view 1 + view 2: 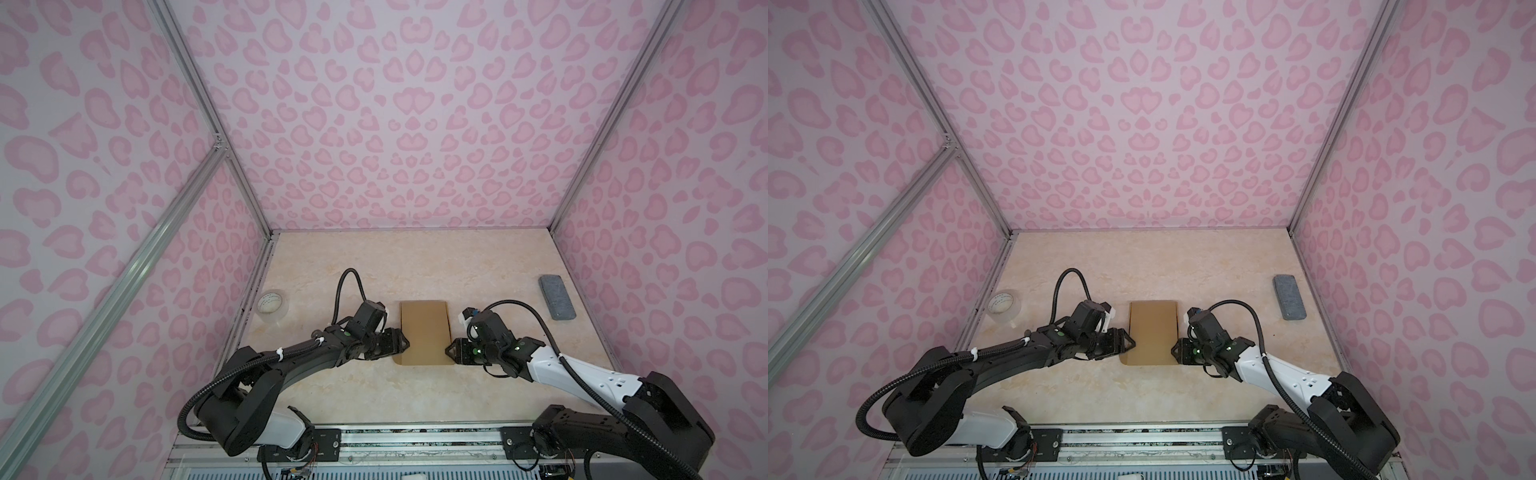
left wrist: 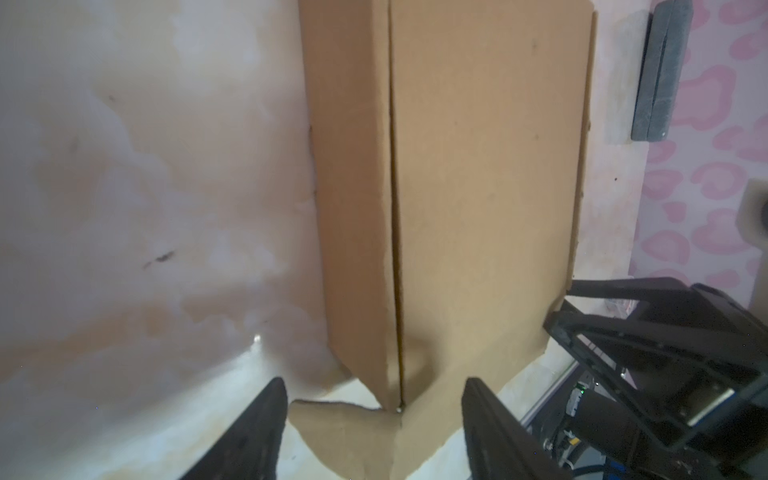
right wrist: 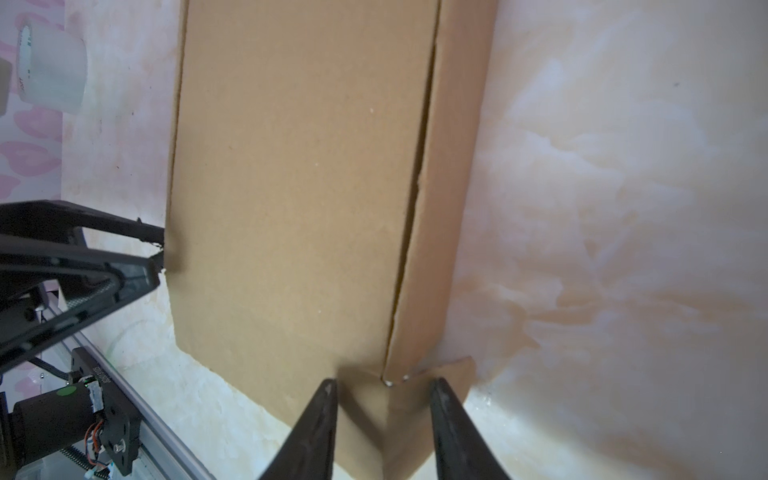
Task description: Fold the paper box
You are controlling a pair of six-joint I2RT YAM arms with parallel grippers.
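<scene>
**Q:** Where is the box in both top views?
**A:** The box (image 1: pixel 424 332) lies flat mid-table (image 1: pixel 374 266), with bare surface beyond its far edge. The left gripper (image 1: pixel 405 343) and right gripper (image 1: pixel 449 348) sit at its side edges, near the front corners.
**Q:** What do the wrist views show?
**A:** Left wrist: jaws wide apart, straddling a corner flap (image 2: pixel 353 428). Right wrist: jaws partly apart around the opposite corner.

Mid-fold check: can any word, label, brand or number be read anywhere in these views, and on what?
No text can be read in any view.
tape roll: dark print on its core, too blurred to read.
black bracket: pale lettering, too small to read.
paper box, grey block: no marks visible.
</scene>
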